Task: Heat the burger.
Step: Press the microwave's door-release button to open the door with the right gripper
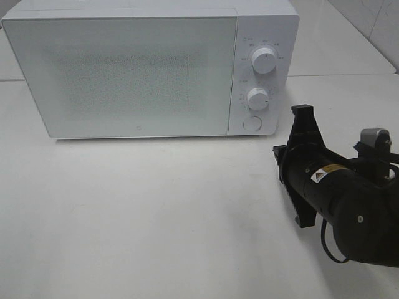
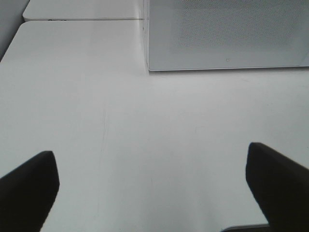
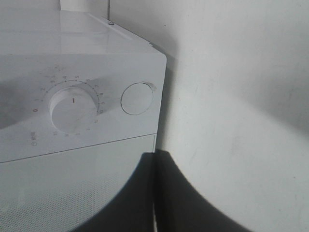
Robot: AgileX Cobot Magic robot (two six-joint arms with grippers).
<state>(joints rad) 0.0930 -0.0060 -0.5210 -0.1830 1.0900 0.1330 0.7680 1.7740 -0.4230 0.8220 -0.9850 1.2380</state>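
Observation:
The burger is out of view in every frame. A white microwave (image 1: 137, 75) stands at the back of the table with its door closed. In the exterior high view my right gripper (image 1: 276, 156) hangs in front of the microwave's lower right corner, pointing at the control panel. In the right wrist view its fingers (image 3: 145, 203) are pressed together with nothing between them, just short of the round door button (image 3: 137, 98) and lower dial (image 3: 72, 108). My left gripper (image 2: 152, 188) is open over bare table, its two fingers (image 2: 29, 188) far apart, the microwave (image 2: 227, 34) ahead.
The white table (image 1: 156, 212) runs wide in front of the microwave. Two dials (image 1: 264, 60) sit above the round button (image 1: 252, 123) on the panel. A seam to a second table (image 2: 82, 19) lies behind. The left arm does not show in the exterior high view.

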